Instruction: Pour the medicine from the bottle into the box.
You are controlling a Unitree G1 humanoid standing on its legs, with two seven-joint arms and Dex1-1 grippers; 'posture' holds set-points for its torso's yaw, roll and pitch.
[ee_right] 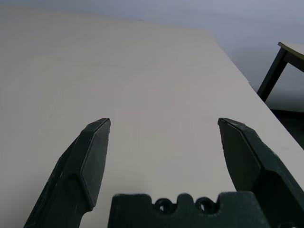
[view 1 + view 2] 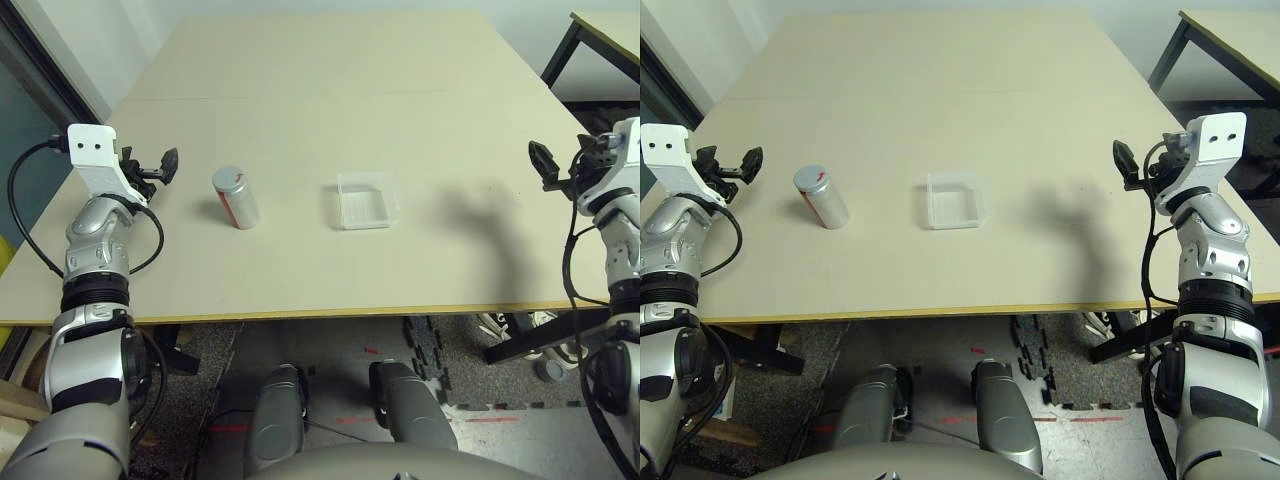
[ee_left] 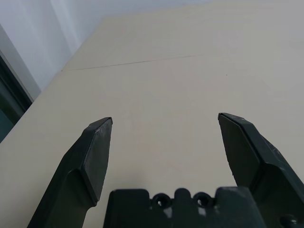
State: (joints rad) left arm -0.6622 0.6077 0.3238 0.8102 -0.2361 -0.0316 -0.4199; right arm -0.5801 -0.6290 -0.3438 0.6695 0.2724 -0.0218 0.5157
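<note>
The bottle (image 2: 235,197), a small silver-grey cylinder with a red mark and a round grey cap, stands on the table (image 2: 330,110) left of centre. A little to its right lies the box (image 2: 365,200), a shallow clear square with nothing plainly visible inside. No medicine can be made out. My left gripper (image 2: 160,167) hovers at the table's left edge, a short way left of the bottle, open and empty. Over the right edge, well right of the box, my right gripper (image 2: 1132,165) is open and empty as well. In the wrist views both pairs of fingers (image 3: 95,156) (image 1: 90,161) stand wide apart over bare table.
A second table with a black leg (image 2: 590,45) stands at the far right. A wall and dark frame (image 2: 40,60) run along the left. Black foam mats (image 2: 440,355) lie on the floor under the front edge.
</note>
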